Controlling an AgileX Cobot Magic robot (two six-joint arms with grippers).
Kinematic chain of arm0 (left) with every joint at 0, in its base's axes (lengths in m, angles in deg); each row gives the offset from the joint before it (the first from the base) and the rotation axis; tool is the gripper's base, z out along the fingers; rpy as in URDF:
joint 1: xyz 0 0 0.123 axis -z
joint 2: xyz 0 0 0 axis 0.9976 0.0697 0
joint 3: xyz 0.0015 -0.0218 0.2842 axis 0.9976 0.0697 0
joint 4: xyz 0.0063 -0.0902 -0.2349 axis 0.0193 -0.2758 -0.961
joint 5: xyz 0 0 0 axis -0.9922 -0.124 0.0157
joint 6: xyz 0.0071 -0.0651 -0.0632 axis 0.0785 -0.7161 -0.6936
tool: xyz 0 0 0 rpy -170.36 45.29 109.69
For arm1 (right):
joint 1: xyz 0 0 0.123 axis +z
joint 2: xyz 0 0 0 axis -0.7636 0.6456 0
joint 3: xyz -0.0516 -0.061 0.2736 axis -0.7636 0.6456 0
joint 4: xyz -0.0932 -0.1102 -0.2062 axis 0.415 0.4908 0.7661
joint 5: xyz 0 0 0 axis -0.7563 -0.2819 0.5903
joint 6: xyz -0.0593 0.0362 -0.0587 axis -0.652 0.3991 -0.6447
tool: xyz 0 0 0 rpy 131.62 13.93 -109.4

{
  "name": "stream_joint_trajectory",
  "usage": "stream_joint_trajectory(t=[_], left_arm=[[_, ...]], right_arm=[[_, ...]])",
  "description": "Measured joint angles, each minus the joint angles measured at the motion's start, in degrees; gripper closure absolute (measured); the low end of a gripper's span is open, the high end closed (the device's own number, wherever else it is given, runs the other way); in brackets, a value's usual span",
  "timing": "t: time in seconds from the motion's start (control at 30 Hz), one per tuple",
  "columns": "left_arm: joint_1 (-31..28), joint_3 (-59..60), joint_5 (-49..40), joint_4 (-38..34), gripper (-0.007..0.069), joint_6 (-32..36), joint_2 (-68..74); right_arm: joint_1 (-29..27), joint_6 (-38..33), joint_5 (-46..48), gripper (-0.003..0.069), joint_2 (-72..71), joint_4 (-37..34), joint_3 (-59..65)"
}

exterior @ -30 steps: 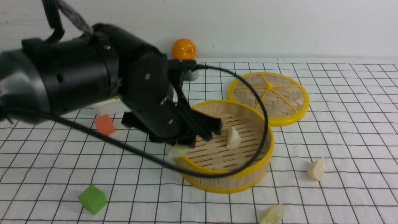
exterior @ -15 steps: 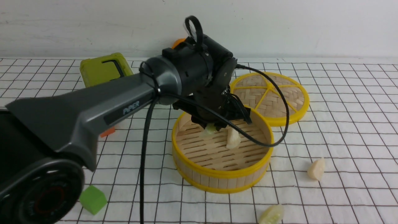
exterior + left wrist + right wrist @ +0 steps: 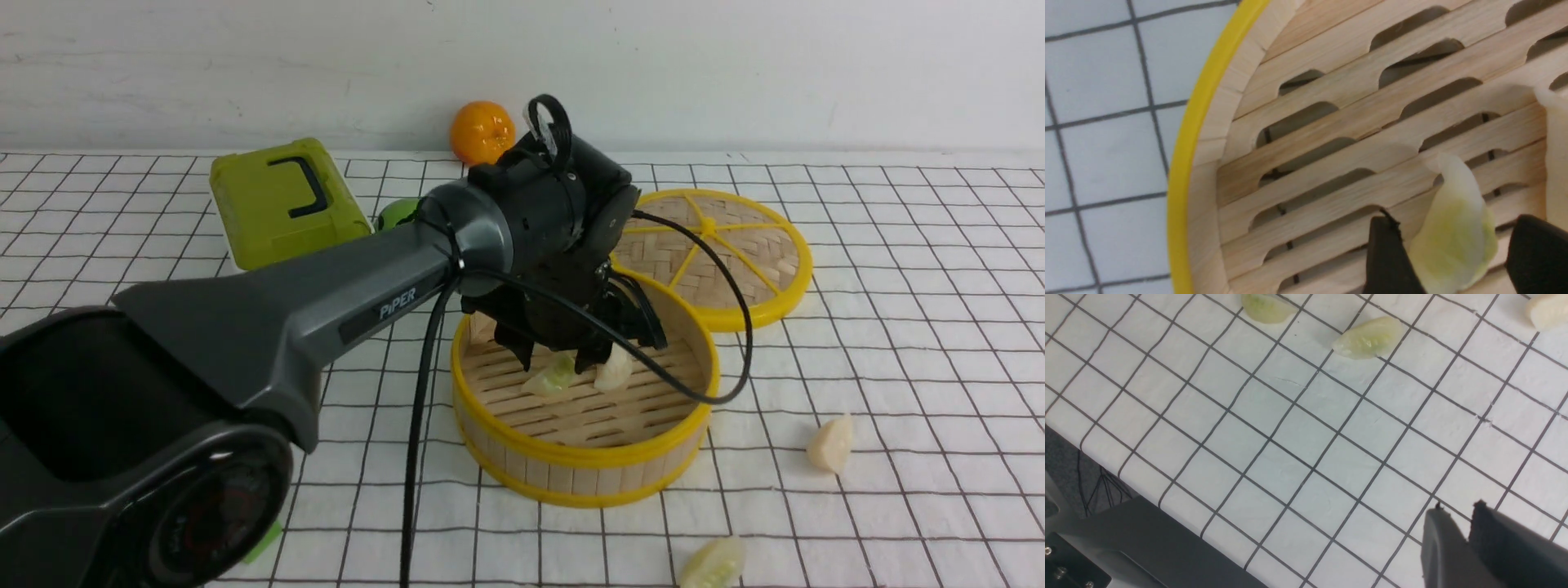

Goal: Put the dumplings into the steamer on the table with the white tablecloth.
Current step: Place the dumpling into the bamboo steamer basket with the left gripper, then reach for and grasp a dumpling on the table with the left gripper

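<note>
A pale green crescent toy dumpling (image 3: 555, 377) lies on the slatted floor of the round bamboo steamer with yellow rims (image 3: 571, 457), just beside a cream-white dumpling (image 3: 614, 369). The left end effector (image 3: 557, 359) hangs inside the steamer, its black fingers (image 3: 1386, 261) spread wide on either side of the green dumpling, not clamping it. The steamer stands mid-scene on the surface under a white tablecloth with a thin black grid (image 3: 898, 327). Another cream dumpling (image 3: 831, 445) lies on the cloth to its right, and a greenish one (image 3: 714, 563) at the near edge. The flat woven lid with yellow spokes (image 3: 735, 261) rests just behind and slightly right of the steamer. The right end effector (image 3: 1457, 508) hovers over bare cloth, fingers nearly together, with nothing between them.
</note>
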Motion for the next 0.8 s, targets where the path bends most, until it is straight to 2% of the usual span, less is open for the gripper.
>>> stream_joint_trajectory(t=[0.1, 0.13, 0.2, 0.3, 0.53, 0.67, 0.7, 0.8], left_arm=[[0.12, -2.99, -7.06, -3.8, 0.0198, 4.37, -3.09], [0.12, -3.1, -7.44, -4.07, 0.0198, 4.77, -3.38], [1.23, -2.1, -8.54, -7.53, 0.0195, 10.95, -8.71], [2.63, 1.39, -8.68, -9.5, 0.0195, 14.55, -13.3], [6.19, 23.35, -9.07, -12.2, 0.0195, 21.03, -26.06], [6.52, 35.44, -5.55, -13.76, 0.0195, 30.08, -27.44], [6.52, 35.44, -5.24, -13.83, 0.0195, 30.56, -27.39], [6.65, 40.65, -0.65, -14.88, 0.0195, 38.89, -26.21]], right_arm=[[0.0, 0.0, 0.0, 0.0549, 0.0, -0.05, 0.0], [0.0, 0.0, 0.0, 0.0549, 0.0, -0.05, 0.0], [0.0, 0.0, 0.06, 0.0547, 0.0, -0.16, 0.0], [0.0, 0.0, 0.06, 0.0544, 0.0, -0.2, 0.0], [0.0, 0.0, 0.42, 0.0537, 0.0, -0.2, 0.3], [0.0, 0.0, 0.42, 0.0534, 0.0, -0.2, 0.3], [0.0, 0.0, 0.35, 0.0534, 0.0, -0.2, 0.3], [0.0, 0.0, 0.01, 0.0533, 0.0, -0.31, 0.47]])
